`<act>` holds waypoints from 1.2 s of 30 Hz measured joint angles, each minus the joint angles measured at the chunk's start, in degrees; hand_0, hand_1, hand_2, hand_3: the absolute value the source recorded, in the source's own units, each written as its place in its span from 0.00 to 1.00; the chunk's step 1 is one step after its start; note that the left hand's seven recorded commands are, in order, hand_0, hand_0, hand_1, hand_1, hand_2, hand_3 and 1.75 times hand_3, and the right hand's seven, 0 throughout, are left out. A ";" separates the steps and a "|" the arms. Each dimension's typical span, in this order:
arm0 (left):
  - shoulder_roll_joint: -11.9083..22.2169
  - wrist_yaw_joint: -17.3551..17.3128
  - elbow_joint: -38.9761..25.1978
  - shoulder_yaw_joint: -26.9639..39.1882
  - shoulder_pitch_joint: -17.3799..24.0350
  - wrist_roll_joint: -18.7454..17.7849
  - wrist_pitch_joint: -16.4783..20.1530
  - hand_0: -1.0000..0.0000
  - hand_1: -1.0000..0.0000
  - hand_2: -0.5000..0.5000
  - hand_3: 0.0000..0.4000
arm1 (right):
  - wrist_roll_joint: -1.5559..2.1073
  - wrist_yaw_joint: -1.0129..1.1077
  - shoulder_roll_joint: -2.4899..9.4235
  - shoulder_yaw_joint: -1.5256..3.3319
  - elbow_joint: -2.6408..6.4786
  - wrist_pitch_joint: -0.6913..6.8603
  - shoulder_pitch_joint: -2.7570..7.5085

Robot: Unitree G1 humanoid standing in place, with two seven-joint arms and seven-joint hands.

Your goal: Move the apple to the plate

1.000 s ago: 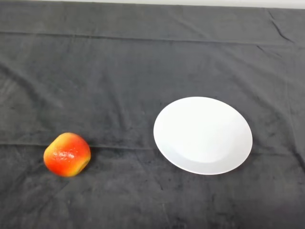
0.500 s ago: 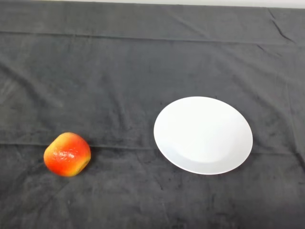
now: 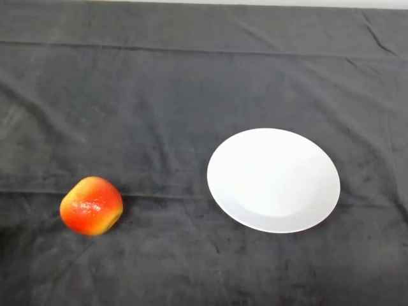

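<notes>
A red and yellow apple (image 3: 91, 206) lies on the dark cloth at the lower left of the head view. A round white plate (image 3: 273, 180) lies on the cloth to the right of the middle, a good way to the right of the apple. The plate holds nothing.
The dark cloth (image 3: 159, 95) covers the whole table, with a fold line running across it level with the apple and another near the far edge. The table's far edge runs along the top of the view.
The apple and the plate have not moved on the cloth; the whole view has shifted very slightly.
</notes>
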 measured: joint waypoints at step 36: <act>-4.07 5.79 -9.54 -26.55 -0.89 6.94 8.80 1.00 1.00 0.50 0.00 | -0.01 0.00 0.00 0.01 0.00 0.01 0.00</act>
